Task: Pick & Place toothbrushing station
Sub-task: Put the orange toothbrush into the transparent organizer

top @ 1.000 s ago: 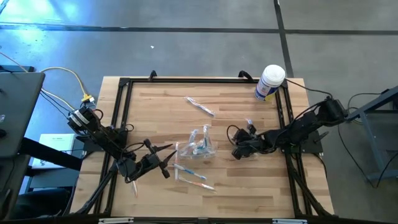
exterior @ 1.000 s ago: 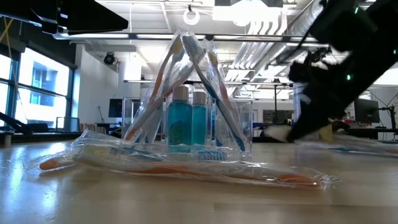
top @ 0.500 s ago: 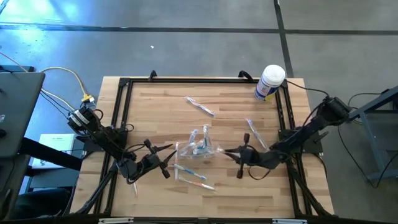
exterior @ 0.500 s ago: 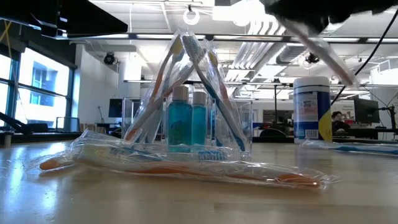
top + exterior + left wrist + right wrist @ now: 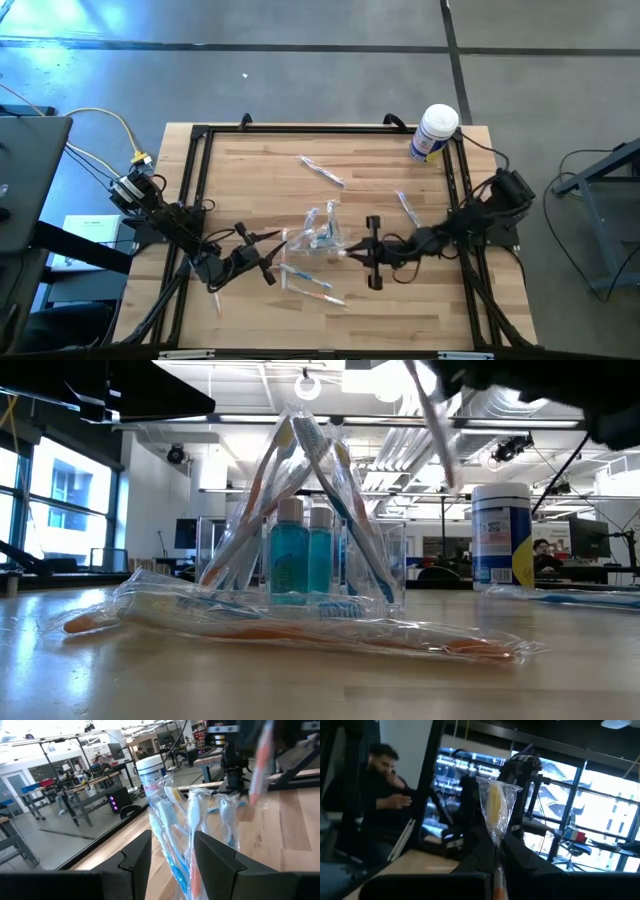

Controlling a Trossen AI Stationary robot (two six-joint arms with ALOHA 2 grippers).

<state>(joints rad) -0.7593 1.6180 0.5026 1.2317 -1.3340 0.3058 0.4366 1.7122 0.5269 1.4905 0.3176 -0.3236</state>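
Right gripper (image 5: 352,254) grips wrapped toothbrush (image 5: 495,812) beside toothbrushing station (image 5: 318,237).

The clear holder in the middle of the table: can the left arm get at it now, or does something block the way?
Probably yes. The left gripper, open, points at the clear holder with a wrapped toothbrush on the wood between. The right gripper, shut on a wrapped toothbrush, crowds the opposite side.

The holder (image 5: 318,236) stands mid-desk (image 5: 250,180), between the left tool (image 5: 268,250) and right tool (image 5: 352,254). Wrapped toothbrushes (image 5: 308,283) lie before it, another (image 5: 321,171) behind it. A canister (image 5: 434,133) stands at the far right corner.
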